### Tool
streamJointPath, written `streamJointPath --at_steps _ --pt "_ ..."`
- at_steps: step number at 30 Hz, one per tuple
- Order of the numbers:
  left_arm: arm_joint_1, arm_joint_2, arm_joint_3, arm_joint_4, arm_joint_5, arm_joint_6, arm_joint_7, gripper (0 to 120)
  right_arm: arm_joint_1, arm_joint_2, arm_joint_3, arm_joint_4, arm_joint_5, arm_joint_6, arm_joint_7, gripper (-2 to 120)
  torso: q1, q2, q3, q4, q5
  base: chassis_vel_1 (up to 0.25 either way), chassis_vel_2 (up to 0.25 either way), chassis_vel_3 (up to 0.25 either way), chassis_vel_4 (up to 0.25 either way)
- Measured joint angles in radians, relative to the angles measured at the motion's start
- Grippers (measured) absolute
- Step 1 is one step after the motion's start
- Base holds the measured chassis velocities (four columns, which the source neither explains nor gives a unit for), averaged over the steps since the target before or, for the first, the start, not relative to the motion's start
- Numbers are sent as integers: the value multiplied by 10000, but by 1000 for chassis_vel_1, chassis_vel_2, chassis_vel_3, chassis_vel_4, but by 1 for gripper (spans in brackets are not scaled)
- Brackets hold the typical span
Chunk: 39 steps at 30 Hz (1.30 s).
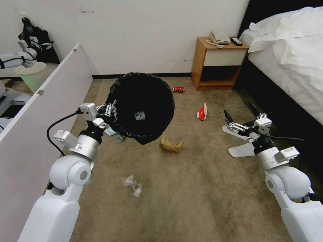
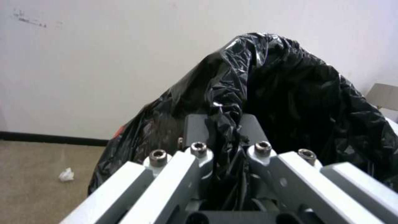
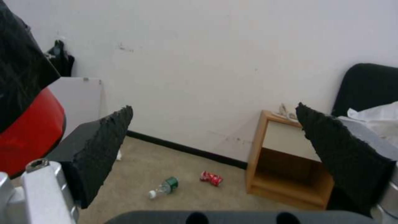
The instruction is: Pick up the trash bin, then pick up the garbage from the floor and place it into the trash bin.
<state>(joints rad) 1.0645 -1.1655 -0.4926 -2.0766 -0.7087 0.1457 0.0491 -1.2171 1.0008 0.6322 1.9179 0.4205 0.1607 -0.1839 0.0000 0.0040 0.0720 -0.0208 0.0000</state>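
My left gripper [image 1: 110, 112] is shut on the rim of the trash bin [image 1: 141, 107], which hangs above the floor [image 1: 188, 188], tilted so its black-lined mouth faces me. A labelled bottle [image 1: 139, 115] lies inside. In the left wrist view the fingers [image 2: 199, 155] pinch the black bag [image 2: 290, 93]. My right gripper [image 1: 241, 113] is open above the white slippers [image 1: 242, 150]. The garbage on the carpet: a red can [image 1: 178, 89], a red-white carton [image 1: 202, 112], a brown paper bag [image 1: 171, 144], a white wad [image 1: 132, 185] and a blue mask [image 1: 110, 131]. The right wrist view shows the open gripper [image 3: 213, 110], a bottle [image 3: 164, 187], the can [image 3: 211, 178] and the bin's red side [image 3: 29, 133].
A wooden nightstand [image 1: 218, 64] with a phone stands against the back wall. The bed [image 1: 289, 57] runs along the right. A white panel [image 1: 43, 111] walls off the left, with a pale green bucket [image 1: 32, 74] behind it. Open carpet lies in front of me.
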Motion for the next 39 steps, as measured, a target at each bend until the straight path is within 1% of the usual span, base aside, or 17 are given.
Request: streamJointPath --at_steps 16,21,24,26,31,39 --pt "-56 -38 36 22 -228 19 28 4 93 8 -106 -57 -58 17 -70 100 0 0 0 -3 0 0 0 0 0" --pt "-60 -24 55 47 -216 -31 28 4 155 1 -201 -86 -58 17 -98 100 0 0 0 3 0 0 0 0 0" --pt "-71 -26 77 52 -216 -37 28 4 183 -23 -292 -112 -58 16 -125 100 0 0 0 0 0 0 0 0 0" --pt "-76 -38 101 56 -234 -41 28 4 212 -79 -438 -153 -47 7 -153 100 0 0 0 -3 0 0 0 0 0" --pt "-75 -50 104 44 -342 -39 28 4 286 -188 -694 -212 72 -23 -206 100 0 0 0 -1 0 0 0 0 0" --pt "61 -97 15 -72 -397 -15 56 4 646 -260 -1320 -339 241 -132 -218 100 0 0 0 -1 0 0 0 0 0"
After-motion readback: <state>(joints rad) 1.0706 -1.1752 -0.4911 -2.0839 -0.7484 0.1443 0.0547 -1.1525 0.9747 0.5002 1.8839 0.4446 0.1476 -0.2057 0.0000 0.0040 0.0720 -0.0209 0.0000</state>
